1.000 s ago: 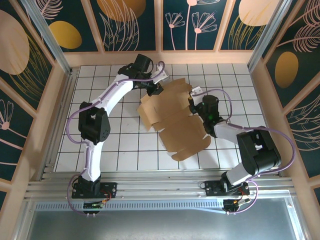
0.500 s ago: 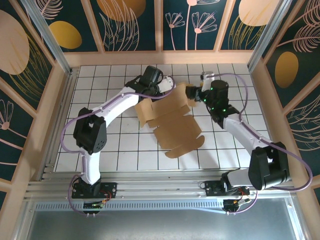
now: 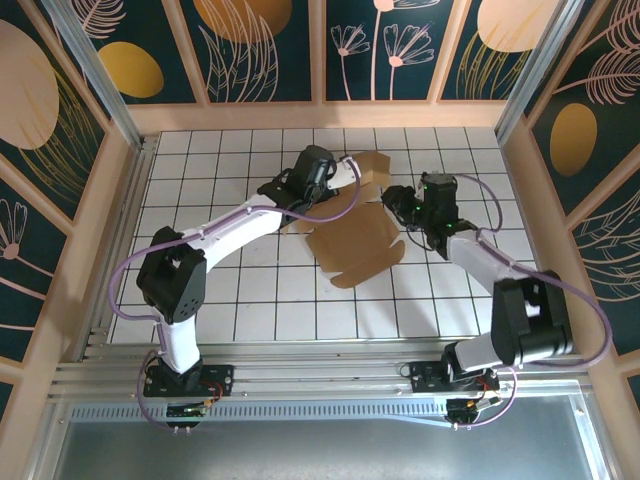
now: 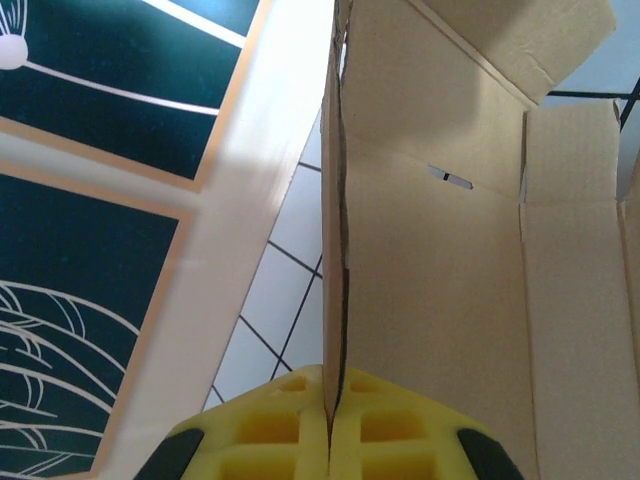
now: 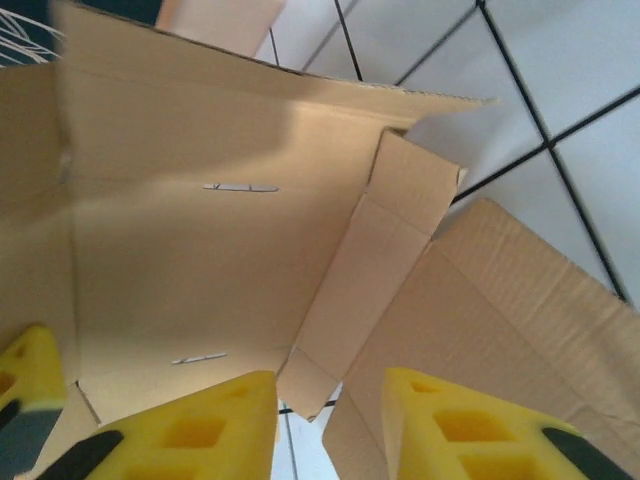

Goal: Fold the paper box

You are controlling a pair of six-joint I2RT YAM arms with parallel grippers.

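The paper box (image 3: 355, 240) is a brown die-cut sheet lying partly flat on the white tiled table, with its far part (image 3: 368, 168) bent upward. My left gripper (image 3: 335, 192) is shut on the sheet's far edge. In the left wrist view its yellow pads (image 4: 335, 388) pinch the thin cardboard edge, and the panel (image 4: 430, 300) with a slot rises to the right. My right gripper (image 3: 392, 203) stands at the sheet's right side. In the right wrist view its fingers (image 5: 205, 425) are apart, open, with a narrow flap's tip (image 5: 312, 385) in the gap and the slotted panel (image 5: 180, 260) beyond.
A wooden frame with dark patterned panels (image 3: 260, 50) walls the table on three sides, close behind the raised cardboard (image 4: 230, 200). An aluminium rail (image 3: 320, 375) runs along the near edge by the arm bases. Bare tiles (image 3: 200, 180) lie to the left.
The left gripper has lifted the far part higher. The sheet now covers less of the table. The right gripper turned at the right edge.
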